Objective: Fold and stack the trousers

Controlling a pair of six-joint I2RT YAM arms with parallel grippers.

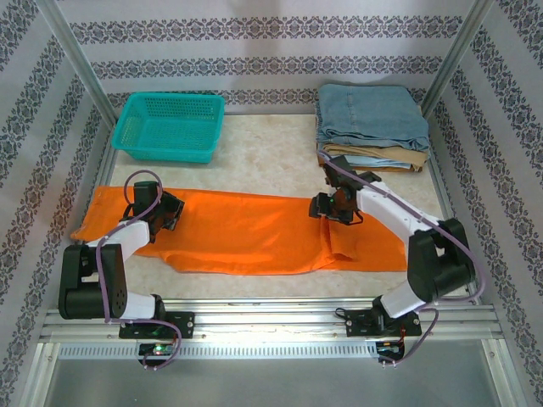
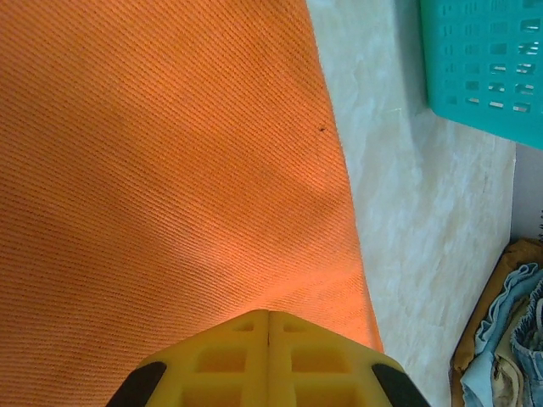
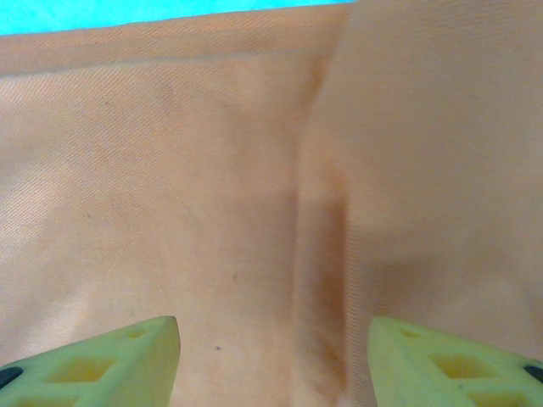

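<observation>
L fingers [image 2: 259, 343] pressed together, R fingers [image 3: 127, 360] spread apart (both over orange trousers [image 1: 246, 233]).

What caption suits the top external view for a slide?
Orange trousers spread lengthwise, left end effector shut and right end effector open over them; teal basket and folded stack behind.

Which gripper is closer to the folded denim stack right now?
Right. The right gripper, open, is over the orange trousers just in front of the denim stack; the left gripper, shut, is over their left end, by the teal basket.
</observation>
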